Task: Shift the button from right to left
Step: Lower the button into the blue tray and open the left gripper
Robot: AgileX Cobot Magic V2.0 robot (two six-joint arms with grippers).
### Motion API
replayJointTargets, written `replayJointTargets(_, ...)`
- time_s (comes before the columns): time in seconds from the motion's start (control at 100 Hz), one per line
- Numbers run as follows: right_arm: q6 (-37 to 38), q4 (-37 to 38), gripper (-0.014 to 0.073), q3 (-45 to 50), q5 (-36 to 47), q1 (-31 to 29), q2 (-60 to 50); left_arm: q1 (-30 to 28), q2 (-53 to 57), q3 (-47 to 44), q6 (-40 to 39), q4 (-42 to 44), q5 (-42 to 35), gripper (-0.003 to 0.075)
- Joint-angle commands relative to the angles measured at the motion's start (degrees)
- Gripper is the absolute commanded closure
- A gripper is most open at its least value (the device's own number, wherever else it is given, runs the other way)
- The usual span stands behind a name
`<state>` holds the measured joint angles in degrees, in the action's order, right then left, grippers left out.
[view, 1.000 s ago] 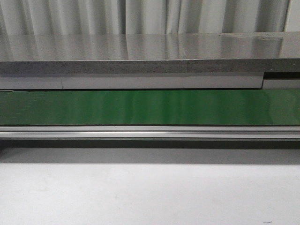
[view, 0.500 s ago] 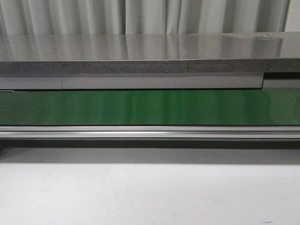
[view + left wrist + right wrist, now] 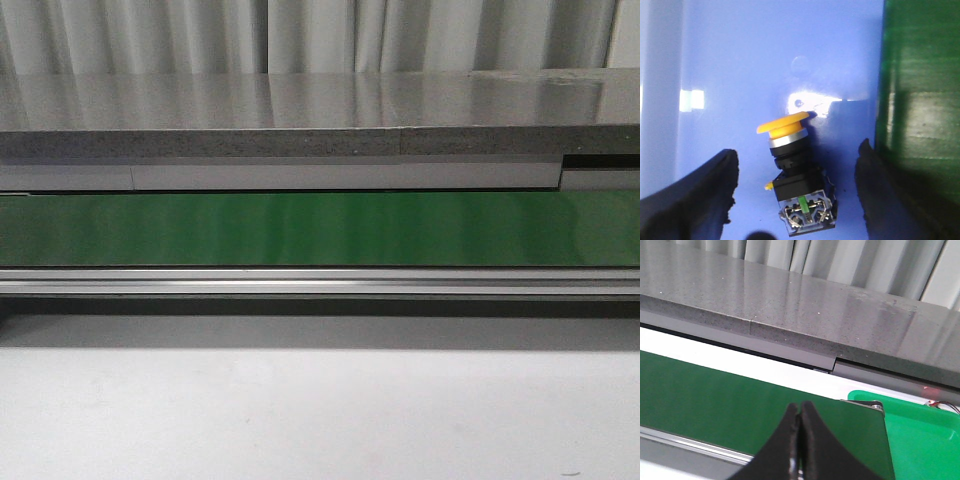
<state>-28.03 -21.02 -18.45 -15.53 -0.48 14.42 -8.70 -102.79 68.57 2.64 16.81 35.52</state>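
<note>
We see the button lying tilted on a blue surface between our left gripper's spread fingers, untouched, a green belt beside it, while our right gripper, fingers pressed together and empty, hovers over the belt before a green bin, grey counter and curtain.

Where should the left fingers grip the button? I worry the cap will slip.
Judging by the left wrist view, grip the button's black body. Its flat sides suit the fingers better than the round yellow cap. It already lies between the open fingers on the blue surface, so close from both sides.
</note>
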Motion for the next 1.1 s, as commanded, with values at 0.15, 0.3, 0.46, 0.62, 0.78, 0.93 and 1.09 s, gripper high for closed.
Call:
replayJointTargets(0.15,-0.4,-0.7,0.0662,-1.5,4.5,-0.1,0.4,-0.1,8.2,1.8,-1.1,0.1,-5.8,0.0243)
replayJointTargets(0.3,-0.4,-0.7,0.0662,-1.5,4.5,-0.1,0.4,0.5,13.6,1.6,-1.1,-3.8,-7.2,0.0243)
replayJointTargets(0.46,-0.4,-0.7,0.0662,-1.5,4.5,-0.1,0.4,2.7,21.3,-1.4,-1.1,-6.2,-9.7,0.0243)
replayJointTargets(0.62,-0.4,-0.7,0.0662,-1.5,4.5,-0.1,0.4,6.4,30.3,-7.3,-1.1,-8.0,-12.4,0.0246)
replayJointTargets(0.78,-0.4,-0.7,0.0662,-1.5,4.5,-0.1,0.4,10.4,39.8,-14.7,-1.1,-11.2,-15.5,0.0246)
replayJointTargets(0.93,-0.4,-0.7,0.0662,-1.5,4.5,-0.1,0.4,12.9,48.6,-21.6,-1.1,-13.6,-17.5,0.0246)
replayJointTargets(1.09,-0.4,-0.7,0.0662,-1.5,4.5,-0.1,0.4,13.3,57.9,-28.2,-1.1,-14.1,-18.0,0.0246)
